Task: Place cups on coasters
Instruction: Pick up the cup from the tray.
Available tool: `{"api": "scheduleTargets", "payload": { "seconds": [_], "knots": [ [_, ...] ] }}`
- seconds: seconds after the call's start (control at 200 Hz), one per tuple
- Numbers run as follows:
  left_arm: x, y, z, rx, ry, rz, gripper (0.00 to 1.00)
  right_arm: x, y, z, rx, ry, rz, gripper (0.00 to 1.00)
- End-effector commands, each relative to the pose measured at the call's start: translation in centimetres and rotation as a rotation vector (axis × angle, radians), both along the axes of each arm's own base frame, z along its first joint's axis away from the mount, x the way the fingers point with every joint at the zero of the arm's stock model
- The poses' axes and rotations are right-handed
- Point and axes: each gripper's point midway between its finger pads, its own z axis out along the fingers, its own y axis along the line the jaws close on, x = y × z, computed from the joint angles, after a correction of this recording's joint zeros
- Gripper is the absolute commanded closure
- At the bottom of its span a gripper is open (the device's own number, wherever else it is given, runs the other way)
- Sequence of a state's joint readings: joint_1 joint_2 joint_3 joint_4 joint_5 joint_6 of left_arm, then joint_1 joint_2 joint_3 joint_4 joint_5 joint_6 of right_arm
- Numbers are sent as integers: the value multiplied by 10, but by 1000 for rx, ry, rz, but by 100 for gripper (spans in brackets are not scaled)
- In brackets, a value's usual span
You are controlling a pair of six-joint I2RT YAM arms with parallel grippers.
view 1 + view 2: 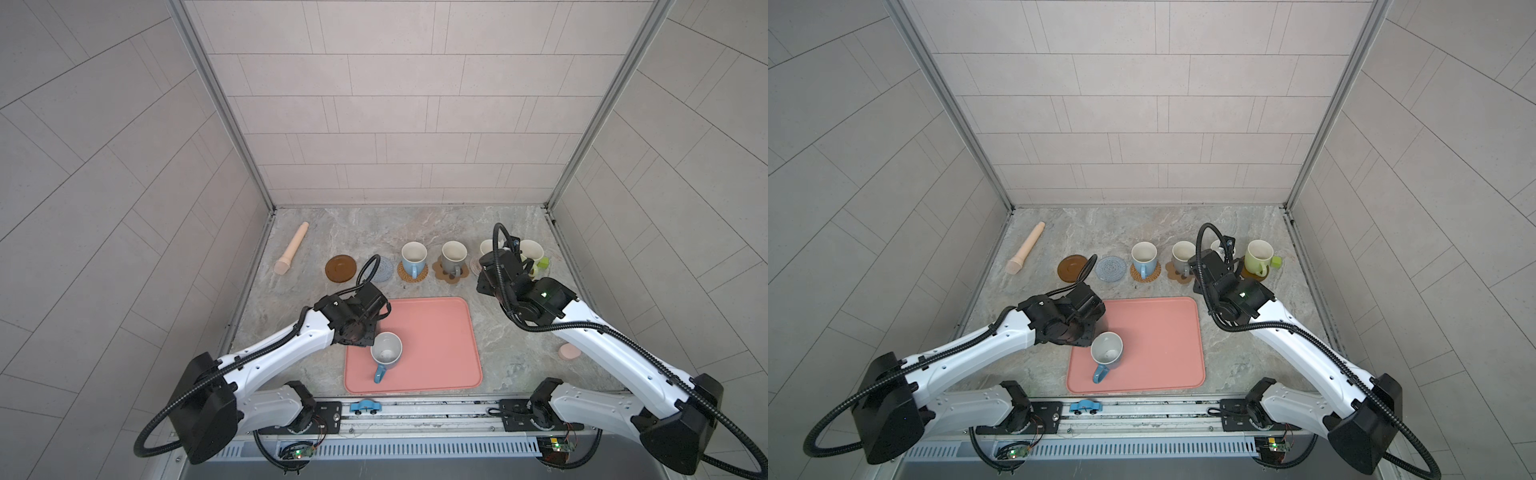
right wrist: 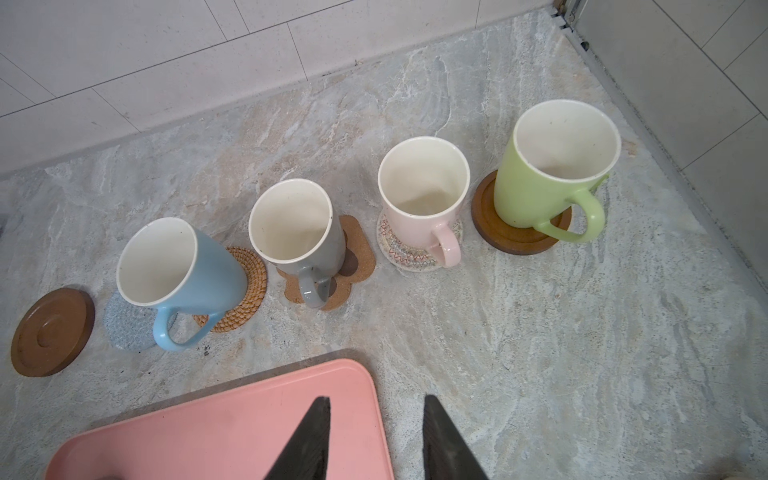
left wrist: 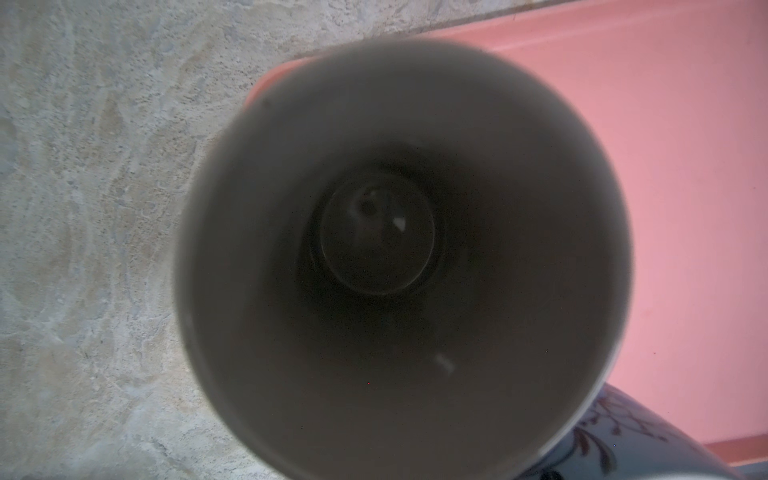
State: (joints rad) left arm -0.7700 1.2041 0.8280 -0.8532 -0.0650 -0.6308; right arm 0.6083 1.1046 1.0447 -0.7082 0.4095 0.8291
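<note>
My left gripper (image 1: pixel 366 329) is hidden under its wrist at the pink tray's (image 1: pixel 436 332) left edge. Its wrist view looks straight down into the tall dark grey cup (image 3: pixel 399 257), on which it is shut. Beside it on the tray stands the pale grey cup with a blue handle (image 1: pixel 386 352). In the back row, the wooden disc (image 2: pixel 52 332) and the crochet coaster (image 2: pixel 124 328) are bare. The light blue (image 2: pixel 178 270), grey (image 2: pixel 295 224), pink (image 2: pixel 424 191) and green (image 2: pixel 552 166) cups each stand on a coaster. My right gripper (image 2: pixel 376 401) is open and empty over the tray's far right corner.
A pale wooden peg (image 1: pixel 291 253) lies at the back left. A small green block (image 1: pixel 542 262) sits beside the green cup. A small pink disc (image 1: pixel 569 352) lies under the right arm. A blue toy car (image 1: pixel 365 406) rests on the front rail. Walls close in three sides.
</note>
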Motion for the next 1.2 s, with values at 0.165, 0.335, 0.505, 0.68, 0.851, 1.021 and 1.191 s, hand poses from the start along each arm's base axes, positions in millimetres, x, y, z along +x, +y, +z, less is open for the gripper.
{"api": "scheduleTargets", "payload": {
  "seconds": [0.165, 0.335, 0.505, 0.68, 0.851, 1.021, 1.191],
  "knots": [
    [14, 4, 19, -7, -83, 31, 84, -8, -14, 0, -4, -11, -56, 60],
    [20, 3, 32, -25, -124, 42, 83, -11, -17, -1, -2, -14, -63, 60],
    [30, 3, 44, -41, -188, 51, 84, -12, -20, 2, -7, -27, -66, 60],
    [38, 5, 50, -38, -217, 59, 84, -14, -23, 5, -9, -40, -71, 60],
    [49, 3, 56, -48, -245, 67, 86, -16, -26, 7, -12, -46, -77, 60],
    [61, 1, 63, -52, -283, 77, 87, -18, -29, 9, -17, -52, -84, 60],
    [69, -1, 68, -47, -306, 72, 87, -21, -33, 11, -19, -61, -92, 60]
  ]
}}
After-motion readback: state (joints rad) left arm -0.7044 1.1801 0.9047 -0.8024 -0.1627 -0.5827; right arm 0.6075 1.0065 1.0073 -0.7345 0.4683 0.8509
